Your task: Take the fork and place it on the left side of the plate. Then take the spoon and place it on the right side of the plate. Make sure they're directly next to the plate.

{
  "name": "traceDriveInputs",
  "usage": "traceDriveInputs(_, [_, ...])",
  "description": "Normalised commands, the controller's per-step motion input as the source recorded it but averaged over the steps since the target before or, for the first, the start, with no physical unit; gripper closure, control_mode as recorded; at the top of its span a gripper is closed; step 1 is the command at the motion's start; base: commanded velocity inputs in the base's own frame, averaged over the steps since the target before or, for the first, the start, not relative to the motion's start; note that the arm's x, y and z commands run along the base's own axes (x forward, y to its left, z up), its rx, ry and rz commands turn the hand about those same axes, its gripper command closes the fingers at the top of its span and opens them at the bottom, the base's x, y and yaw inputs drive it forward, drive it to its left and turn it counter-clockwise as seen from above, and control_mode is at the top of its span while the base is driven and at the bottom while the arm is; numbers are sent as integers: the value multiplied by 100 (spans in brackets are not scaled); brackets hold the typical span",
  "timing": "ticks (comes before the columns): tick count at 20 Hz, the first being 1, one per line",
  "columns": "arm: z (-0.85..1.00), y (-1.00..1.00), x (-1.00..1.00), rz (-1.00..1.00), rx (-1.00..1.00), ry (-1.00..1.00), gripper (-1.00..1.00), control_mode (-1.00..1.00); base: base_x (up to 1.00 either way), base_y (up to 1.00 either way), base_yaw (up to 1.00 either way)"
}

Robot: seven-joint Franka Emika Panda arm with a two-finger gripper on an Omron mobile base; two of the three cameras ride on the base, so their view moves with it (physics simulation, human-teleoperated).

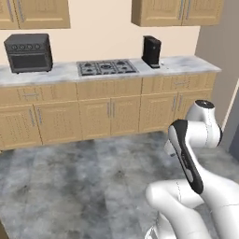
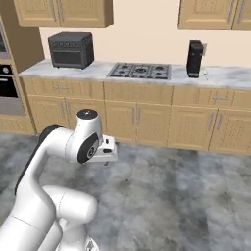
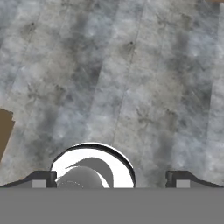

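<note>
The fork, the spoon and the plate are out of view. My gripper (image 3: 113,180) points down at the grey mottled floor (image 3: 131,78). It is open, its two dark fingertips (image 3: 43,178) stand far apart, and nothing is between them. In the right base view my white hand (image 2: 105,149) hangs over the floor in front of the counter, well short of the cabinets.
Ahead runs a marble counter (image 1: 182,64) over wooden cabinets, carrying a black toaster oven (image 1: 28,52), a gas hob (image 1: 106,67) and a black coffee machine (image 1: 151,51). A built-in oven (image 2: 7,88) stands at the left. A brown edge (image 3: 3,127) shows beside the floor.
</note>
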Motion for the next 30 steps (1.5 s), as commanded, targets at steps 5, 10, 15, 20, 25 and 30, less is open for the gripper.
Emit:
traceDriveInputs(5, [0, 0, 0, 0, 0, 0, -100, 100, 100, -67, -5])
traceDriveInputs(10, [0, 0, 0, 0, 0, 0, -100, 100, 100, -81, -1])
traceDriveInputs(15, [0, 0, 0, 0, 0, 0, -100, 100, 100, -77, 0])
traceDriveInputs(20, [0, 0, 0, 0, 0, 0, -100, 100, 99, -58, 0])
traceDriveInputs(25, [0, 0, 0, 0, 0, 0, -100, 100, 100, -49, 0])
traceDriveInputs(30, [0, 0, 0, 0, 0, 0, -100, 100, 81, -31, 0])
